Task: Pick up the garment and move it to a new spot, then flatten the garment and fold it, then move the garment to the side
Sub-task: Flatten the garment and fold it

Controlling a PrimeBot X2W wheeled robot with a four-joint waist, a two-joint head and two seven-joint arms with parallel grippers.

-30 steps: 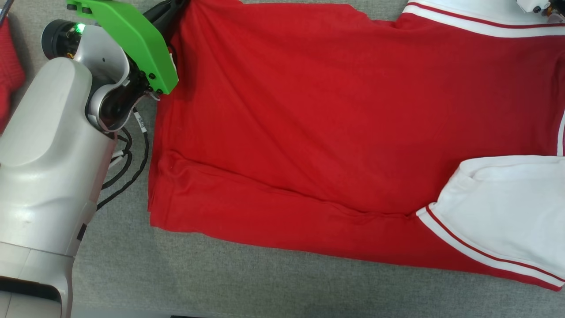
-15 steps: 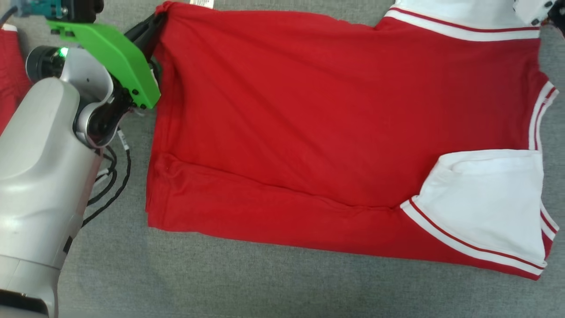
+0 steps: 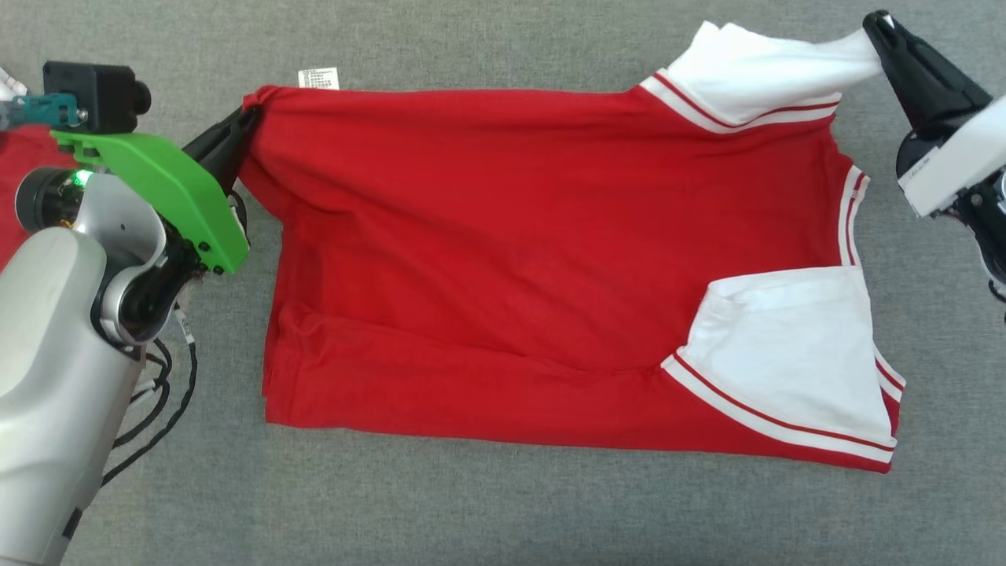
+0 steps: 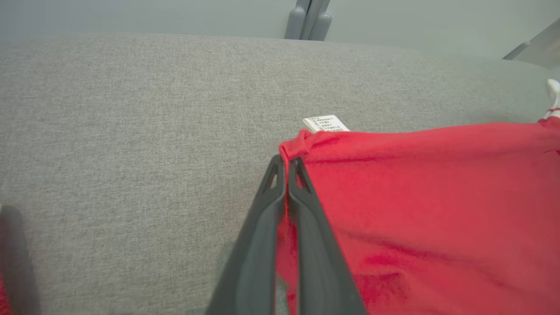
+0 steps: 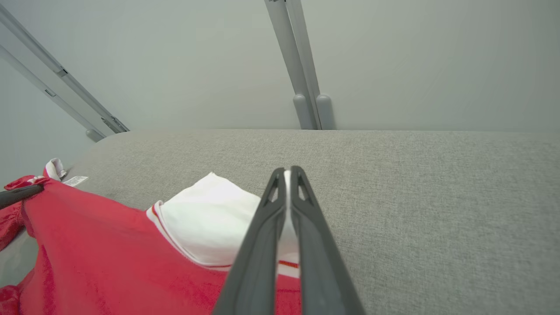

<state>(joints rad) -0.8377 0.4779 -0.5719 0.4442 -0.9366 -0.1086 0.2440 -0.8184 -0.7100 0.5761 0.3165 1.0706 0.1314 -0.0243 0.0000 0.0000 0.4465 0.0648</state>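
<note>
**Grey fabric-covered counter (image 3: pixel 471 519): far edge held at both ends**

A red jersey shirt with white, stripe-trimmed sleeves (image 3: pixel 511 236) is spread across the counter's middle, long axis running left to right. Its far-left hem corner is pinched in the fully closed left end effector (image 3: pixel 248 116). The far white sleeve (image 3: pixel 754 75) is clamped in the closed right end effector (image 3: pixel 879 25). The far edge is stretched between them.

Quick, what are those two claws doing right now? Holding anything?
Left gripper: closed, pinching a red corner of the garment.
Right gripper: closed, pinching the garment's white sleeve.
</note>
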